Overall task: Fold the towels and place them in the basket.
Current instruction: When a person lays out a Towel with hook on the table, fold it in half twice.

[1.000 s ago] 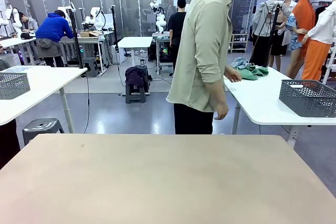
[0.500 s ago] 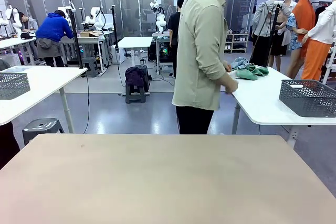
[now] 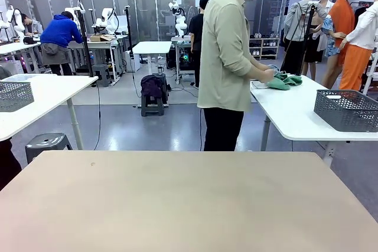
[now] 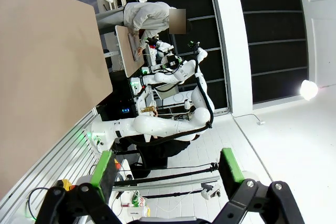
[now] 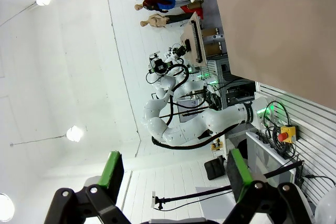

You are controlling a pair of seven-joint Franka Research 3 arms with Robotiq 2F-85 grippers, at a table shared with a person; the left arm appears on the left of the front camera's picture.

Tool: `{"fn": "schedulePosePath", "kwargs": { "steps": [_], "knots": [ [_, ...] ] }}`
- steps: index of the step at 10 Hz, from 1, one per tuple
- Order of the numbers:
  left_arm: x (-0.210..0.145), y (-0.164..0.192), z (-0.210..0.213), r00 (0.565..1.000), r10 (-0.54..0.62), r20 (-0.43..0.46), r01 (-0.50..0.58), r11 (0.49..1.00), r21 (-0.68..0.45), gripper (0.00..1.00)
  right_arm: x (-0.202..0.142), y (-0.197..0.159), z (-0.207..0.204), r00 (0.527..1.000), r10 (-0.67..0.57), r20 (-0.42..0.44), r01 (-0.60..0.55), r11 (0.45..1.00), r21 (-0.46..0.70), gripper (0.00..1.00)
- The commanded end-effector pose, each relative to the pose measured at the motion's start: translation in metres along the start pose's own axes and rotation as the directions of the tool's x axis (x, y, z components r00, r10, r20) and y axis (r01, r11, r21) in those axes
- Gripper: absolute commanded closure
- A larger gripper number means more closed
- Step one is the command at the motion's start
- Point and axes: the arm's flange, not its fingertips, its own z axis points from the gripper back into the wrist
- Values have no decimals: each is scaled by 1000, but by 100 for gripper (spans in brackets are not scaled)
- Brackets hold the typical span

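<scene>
A person in a pale green shirt stands beyond the bare beige table (image 3: 189, 199), facing a white side table (image 3: 295, 116). Both of the person's hands are on a small pile of cloths (image 3: 282, 79), mostly green, with a bit of pale blue-grey towel (image 3: 273, 69) at its far end. The dark grey mesh basket (image 3: 346, 109) stands on the same white table, to the right of the pile. My left gripper (image 4: 167, 166) is open, with nothing between its green pads. My right gripper (image 5: 174, 170) is open too and holds nothing. Both point away from the table.
A second grey mesh basket (image 3: 15, 94) sits on a white table at the far left. A metal stool (image 3: 46, 141) stands below it. The beige table's edge shows in the left wrist view (image 4: 42, 66) and the right wrist view (image 5: 283, 24).
The person has turned towards the white side table and brought both hands onto the cloth pile. Neither gripper has changed.
</scene>
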Motion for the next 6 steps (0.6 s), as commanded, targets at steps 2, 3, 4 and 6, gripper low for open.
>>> {"fn": "schedulePosePath", "kwargs": {
  "steps": [2, 3, 4, 6],
  "knots": [
    [-1, 0, 1, 1000, -1, 3, 1, 1000, 2, 0, 0, 1, -1, 1000, 1, -2, -2, 1000, -2, 0],
    [-1, 0, 1, 1000, -1, 3, 1, 1000, 2, 0, 0, 1, -1, 1000, 1, -2, -2, 1000, -2, 0],
    [0, 0, 0, 1000, 0, 0, 0, 1000, 0, 0, 0, 1, -1, 1000, 1, -2, -2, 1000, -2, 0],
    [0, 3, -2, 999, 46, 27, -47, 998, 45, 0, 0, 1, -1, 1000, 1, -2, -2, 1000, -2, 0]
  ]
}}
